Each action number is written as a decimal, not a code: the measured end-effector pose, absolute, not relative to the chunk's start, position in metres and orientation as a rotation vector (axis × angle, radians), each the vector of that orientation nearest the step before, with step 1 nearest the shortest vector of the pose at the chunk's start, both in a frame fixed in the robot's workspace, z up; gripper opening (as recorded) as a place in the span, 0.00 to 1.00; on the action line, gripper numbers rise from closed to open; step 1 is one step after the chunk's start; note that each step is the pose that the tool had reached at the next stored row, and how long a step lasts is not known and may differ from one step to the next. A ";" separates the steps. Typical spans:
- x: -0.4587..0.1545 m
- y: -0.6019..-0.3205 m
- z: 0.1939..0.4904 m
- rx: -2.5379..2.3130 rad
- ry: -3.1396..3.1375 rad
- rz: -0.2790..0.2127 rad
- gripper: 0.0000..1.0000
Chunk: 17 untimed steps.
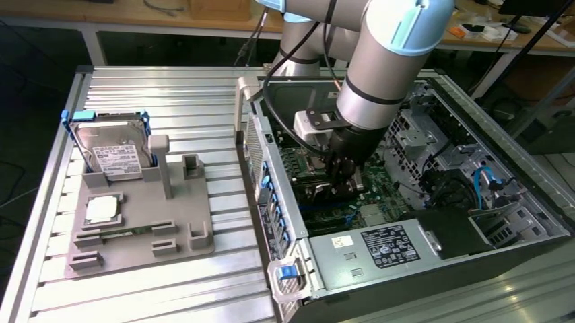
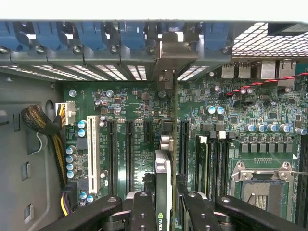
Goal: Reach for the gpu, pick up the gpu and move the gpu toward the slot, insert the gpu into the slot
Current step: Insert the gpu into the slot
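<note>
Inside the open computer case (image 1: 503,222), the gripper (image 2: 162,211) has its jaws clamped on the gpu (image 2: 162,178), held edge-on above the motherboard (image 2: 130,103), where slight misalignment could jam it beside the slot.

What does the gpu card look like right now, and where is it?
The gpu is a thin, flat dark card seen edge-on, standing upright between the black fingers of the gripper, which press on both its sides. A silvery metal bracket sits at its far end, against the case's back wall. The card hangs over the green motherboard, lined up among the long black strips there. In the exterior view it is hidden behind the arm.
</note>
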<state>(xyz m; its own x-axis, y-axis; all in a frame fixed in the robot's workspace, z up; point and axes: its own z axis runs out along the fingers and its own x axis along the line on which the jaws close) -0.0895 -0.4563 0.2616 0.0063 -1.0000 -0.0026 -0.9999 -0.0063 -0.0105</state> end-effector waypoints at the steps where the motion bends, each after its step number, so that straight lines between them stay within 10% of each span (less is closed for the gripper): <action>1: -0.090 -0.456 0.262 -2.221 2.207 -0.007 0.27; 17: -0.090 -0.456 0.259 -2.220 2.206 -0.005 0.27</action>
